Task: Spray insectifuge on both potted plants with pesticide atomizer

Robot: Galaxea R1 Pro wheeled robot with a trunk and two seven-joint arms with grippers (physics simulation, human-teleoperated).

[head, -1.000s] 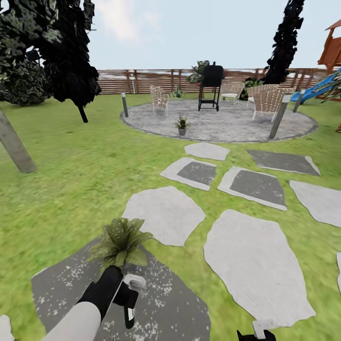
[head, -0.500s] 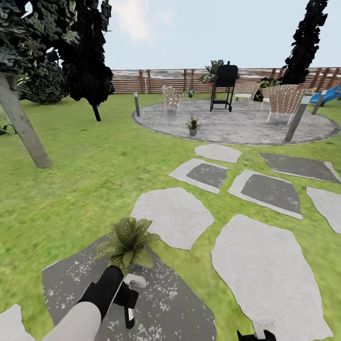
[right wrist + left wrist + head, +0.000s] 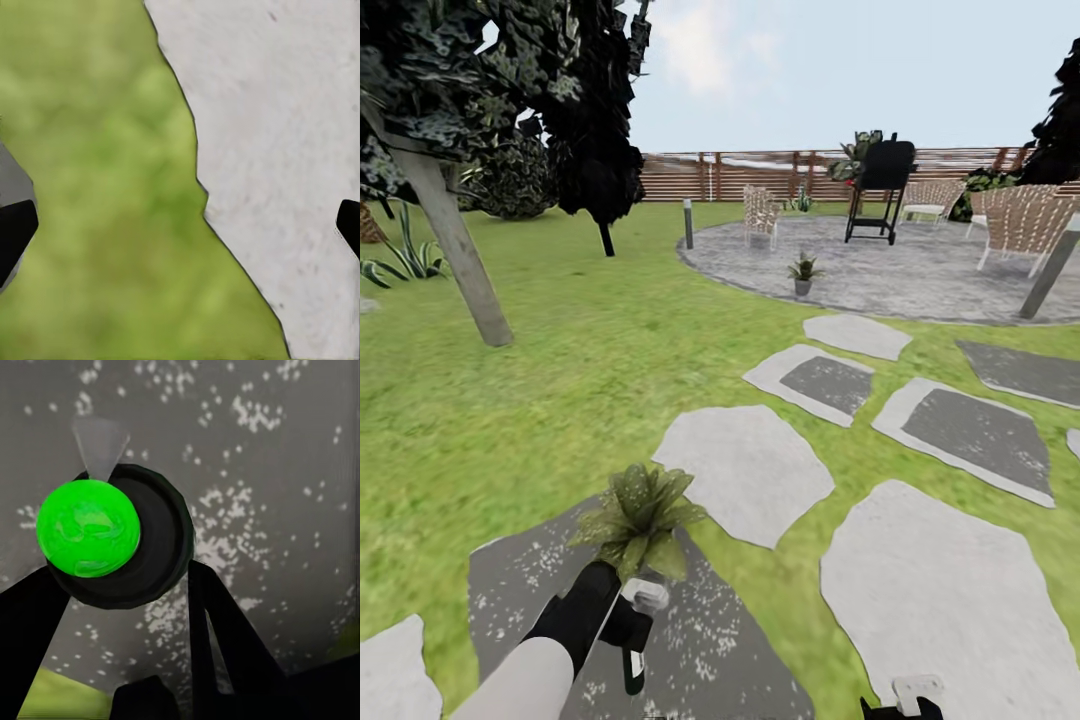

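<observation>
At lower left of the head view, the black left claw is closed around the dark pesticide atomizer with green mark and pale trigger head, held over a speckled dark grey slab; the wrist view shows its fingers flanking the bottle. Just ahead of the claw stands a speckled-leaf potted plant. Farther, a second small potted plant sits on the round grey patio. At lower right, the right claw is spread wide and empty above lawn and pale slab.
</observation>
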